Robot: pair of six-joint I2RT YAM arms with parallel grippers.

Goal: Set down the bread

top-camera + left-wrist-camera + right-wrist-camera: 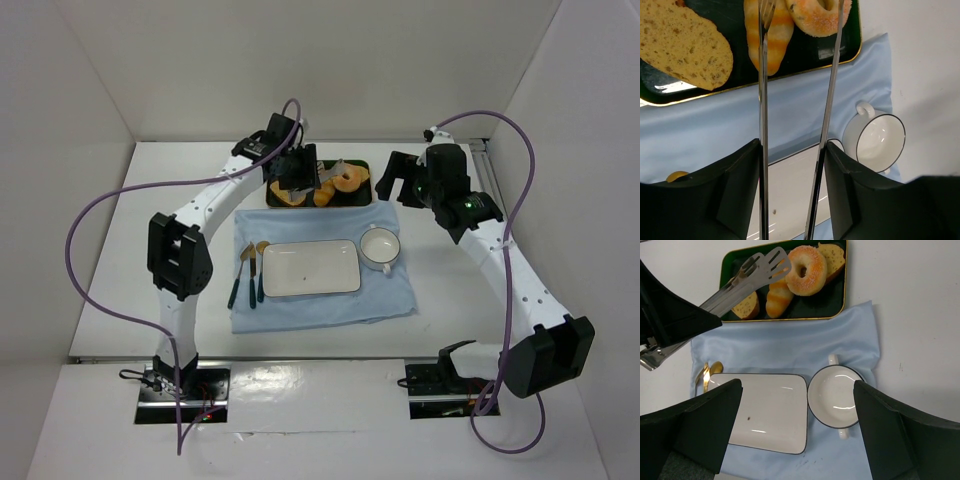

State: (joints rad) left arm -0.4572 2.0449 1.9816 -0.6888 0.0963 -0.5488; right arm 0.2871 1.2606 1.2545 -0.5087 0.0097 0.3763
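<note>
The bread (350, 180) is a golden ring-shaped bun with a centre hole. It lies on the right part of a dark green tray (275, 203) and also shows in the left wrist view (822, 17) and the right wrist view (806, 270). My left gripper (297, 178) (792, 150) is part open, holding metal tongs (762, 100) (747, 277). The tong arms stand apart, with their tips above the tray, over the roll and just left of the bread. My right gripper (395, 182) (796, 387) is open and empty, hovering right of the tray above the cup.
An oblong golden roll (772, 35) and brown toast slices (685, 45) share the tray. In front, a blue cloth (320, 310) carries a white rectangular plate (310, 268), a white cup (380, 247) and cutlery (250, 275) at the plate's left.
</note>
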